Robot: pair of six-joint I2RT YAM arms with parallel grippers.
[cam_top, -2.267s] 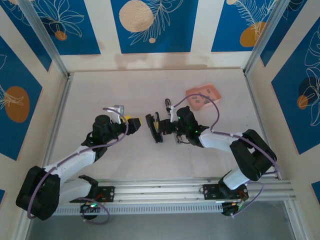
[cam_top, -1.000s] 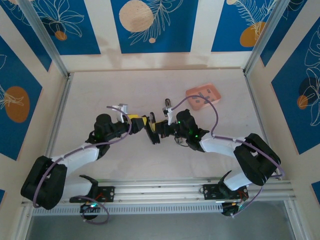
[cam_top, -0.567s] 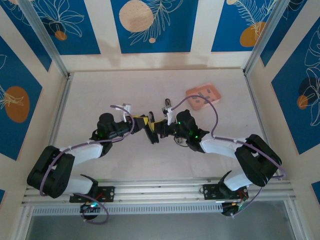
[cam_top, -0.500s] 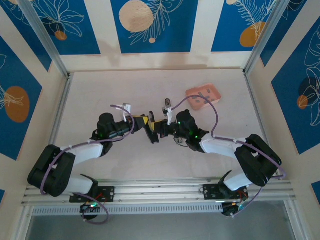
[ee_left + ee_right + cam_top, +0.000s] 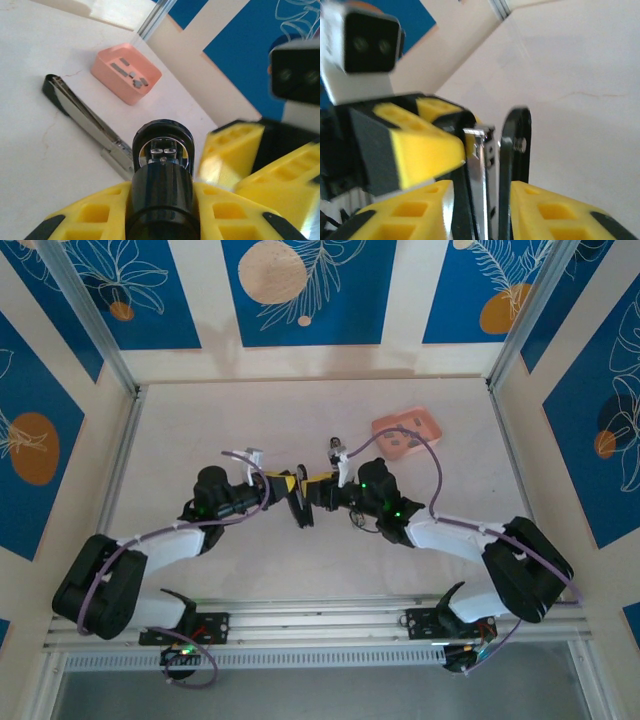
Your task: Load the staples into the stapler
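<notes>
The surface [image 5: 200, 420] is a pale rectangle walled on three sides, with both arm bases fixed at its near edge. The left arm [image 5: 160, 538] is extended from the near left corner toward the middle of the surface. The right arm [image 5: 450, 533] is extended from the near right corner to the same spot, so that the left jaws and the right jaws face each other close together. A salmon-pink square tray [image 5: 425, 431] is placed toward the far right corner, well apart from both arms.

The stapler [image 5: 300, 508] is located at the middle of the surface, between the two sets of jaws, and is hinged open. In the left wrist view a second stapler [image 5: 82, 116], black and silvery, is seen lying on the surface near the tray. The round black end of the first stapler is seen between the yellow left fingers [image 5: 85, 220]. The left jaws are closed on the stapler at this end.

In the right wrist view the metal rail and a black arm of the stapler [image 5: 514, 145] are seen standing between the yellow right fingers [image 5: 555, 210]. The right jaws are partly open; whether they are moving cannot be told.

The staples [image 5: 120, 65], several small grey strips, are lying inside the tray.
</notes>
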